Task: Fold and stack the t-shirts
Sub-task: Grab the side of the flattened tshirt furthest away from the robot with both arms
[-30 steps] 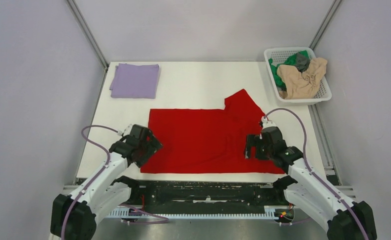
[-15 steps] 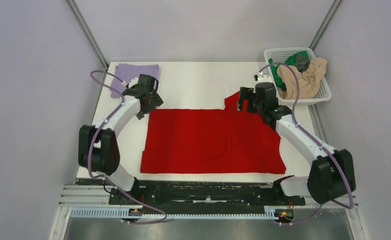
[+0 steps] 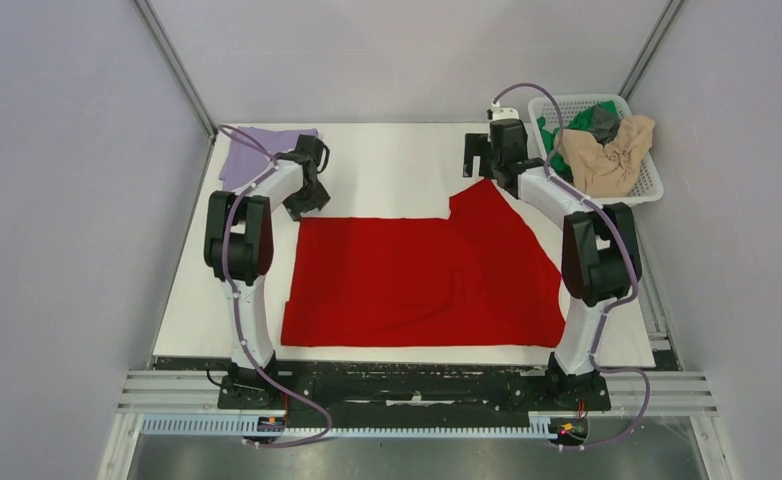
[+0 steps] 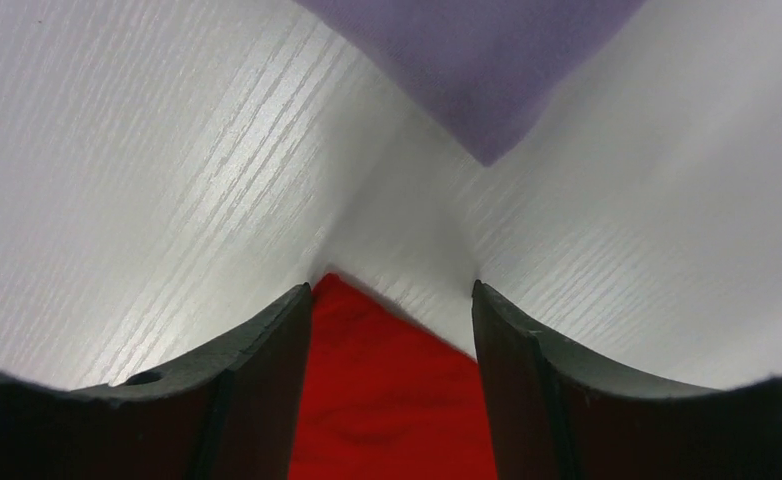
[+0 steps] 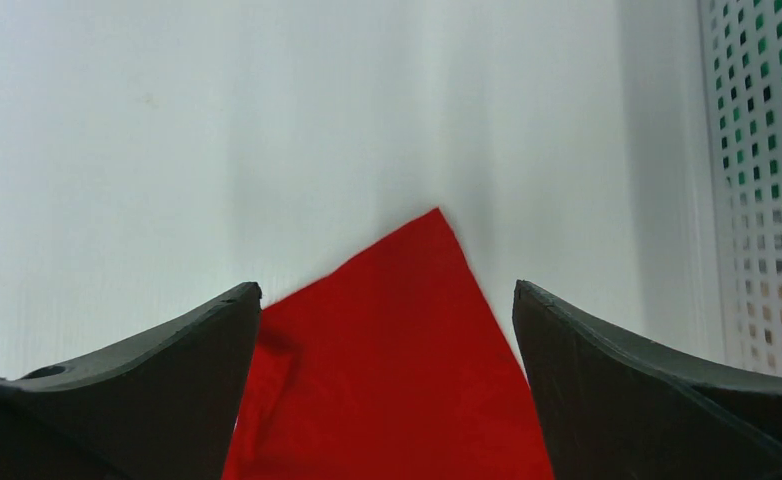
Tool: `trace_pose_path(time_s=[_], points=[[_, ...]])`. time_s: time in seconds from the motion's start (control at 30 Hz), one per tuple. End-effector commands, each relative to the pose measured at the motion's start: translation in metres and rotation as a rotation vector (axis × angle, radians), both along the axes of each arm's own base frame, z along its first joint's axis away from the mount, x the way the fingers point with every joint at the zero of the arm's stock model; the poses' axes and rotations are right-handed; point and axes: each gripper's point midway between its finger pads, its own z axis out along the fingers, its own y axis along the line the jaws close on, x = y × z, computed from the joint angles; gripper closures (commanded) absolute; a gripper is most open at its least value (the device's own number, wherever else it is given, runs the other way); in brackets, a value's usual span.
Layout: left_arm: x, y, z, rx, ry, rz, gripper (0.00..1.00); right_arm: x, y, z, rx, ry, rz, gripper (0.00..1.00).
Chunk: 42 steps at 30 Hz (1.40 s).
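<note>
1 red tee (image 3: 417, 280), 1 lavender tee (image 3: 239, 168), 3 more tees (image 3: 607, 155), 1 basket (image 3: 607, 201), 2 arms (image 3: 237, 240)

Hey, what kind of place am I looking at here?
Probably a robotics lab test cell, not a home: two white-and-black robot arms bolted to a metal rail, a white table boxed in by plain grey panels, and a white plastic mesh basket of crumpled shirts.

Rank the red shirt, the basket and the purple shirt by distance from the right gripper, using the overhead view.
1. The red shirt: its far corner lies right under the right gripper.
2. The basket: just to the gripper's right.
3. The purple shirt: far left corner.
</note>
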Motion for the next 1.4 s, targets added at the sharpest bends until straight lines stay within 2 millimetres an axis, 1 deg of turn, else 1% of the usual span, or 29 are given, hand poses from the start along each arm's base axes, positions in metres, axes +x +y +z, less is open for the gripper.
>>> trace_pose_path(time_s=[0.0, 0.03, 0.13, 0.23, 0.33, 0.4, 0.47, 0.5, 0.53, 0.63, 0.7, 0.77, 0.83, 0.9, 1.0, 1.03, 1.17, 1.23, 1.27, 1.3, 1.33, 1.37], points=[[-0.014, 0.009, -0.003, 0.045, 0.055, 0.005, 0.35, 0.038, -0.002, 0.011, -0.022, -0.067, -0.009, 0.02], [-0.018, 0.01, -0.005, 0.047, 0.061, 0.01, 0.36, 0.043, -0.002, 0.01, -0.026, -0.069, -0.011, 0.02], [-0.028, 0.012, -0.012, 0.055, 0.094, 0.018, 0.41, 0.054, 0.001, -0.004, -0.032, -0.054, -0.007, 0.02], [-0.039, 0.009, -0.019, 0.035, 0.127, 0.028, 0.5, 0.061, 0.003, -0.021, -0.035, -0.031, -0.005, 0.02], [-0.048, 0.005, -0.021, 0.011, 0.143, 0.025, 0.59, 0.069, 0.003, -0.032, -0.047, -0.024, -0.018, 0.02], [-0.053, 0.005, -0.019, 0.009, 0.144, 0.029, 0.68, 0.073, 0.001, -0.038, -0.054, -0.02, -0.031, 0.02], [-0.057, 0.006, -0.018, 0.013, 0.146, 0.029, 0.83, 0.076, 0.001, -0.043, -0.055, -0.018, -0.036, 0.02], [-0.058, 0.007, -0.016, 0.016, 0.145, 0.029, 0.93, 0.077, 0.002, -0.047, -0.056, -0.016, -0.035, 0.02], [-0.059, 0.008, -0.015, 0.021, 0.146, 0.03, 0.98, 0.079, 0.001, -0.049, -0.056, -0.015, -0.037, 0.02], [-0.058, 0.008, -0.006, 0.027, 0.127, 0.024, 0.98, 0.081, 0.006, -0.061, -0.054, -0.001, -0.016, 0.04], [-0.056, 0.007, 0.0, 0.027, 0.111, 0.014, 0.98, 0.084, 0.008, -0.067, -0.049, 0.004, -0.013, 0.09], [-0.054, 0.006, 0.008, 0.027, 0.093, 0.004, 0.98, 0.081, 0.01, -0.076, -0.048, 0.037, -0.009, 0.16], [-0.054, 0.005, 0.015, 0.034, 0.076, -0.001, 0.98, 0.073, 0.004, -0.086, -0.073, 0.077, -0.037, 0.2], [-0.056, 0.005, 0.021, 0.044, 0.062, -0.005, 0.98, 0.064, -0.003, -0.089, -0.091, 0.096, -0.057, 0.23], [-0.057, 0.004, 0.03, 0.05, 0.034, -0.013, 0.98, 0.048, -0.012, -0.09, -0.116, 0.112, -0.086, 0.25], [-0.058, 0.003, 0.032, 0.051, 0.023, -0.022, 0.98, 0.045, -0.014, -0.087, -0.119, 0.107, -0.091, 0.26], [-0.059, -0.001, 0.042, 0.045, -0.021, -0.045, 0.98, 0.033, -0.014, -0.083, -0.101, 0.113, -0.084, 0.43], [-0.059, -0.004, 0.049, 0.037, -0.044, -0.057, 0.98, 0.029, -0.013, -0.078, -0.088, 0.105, -0.082, 0.48], [-0.06, -0.005, 0.052, 0.036, -0.053, -0.062, 0.98, 0.028, -0.013, -0.076, -0.081, 0.096, -0.08, 0.54], [-0.06, -0.006, 0.055, 0.037, -0.061, -0.067, 0.98, 0.028, -0.012, -0.071, -0.073, 0.08, -0.077, 0.65], [-0.06, -0.006, 0.057, 0.039, -0.069, -0.071, 0.98, 0.029, -0.01, -0.067, -0.066, 0.067, -0.072, 0.82], [-0.061, -0.006, 0.06, 0.04, -0.074, -0.073, 0.98, 0.031, -0.009, -0.059, -0.06, 0.045, -0.068, 0.93]])
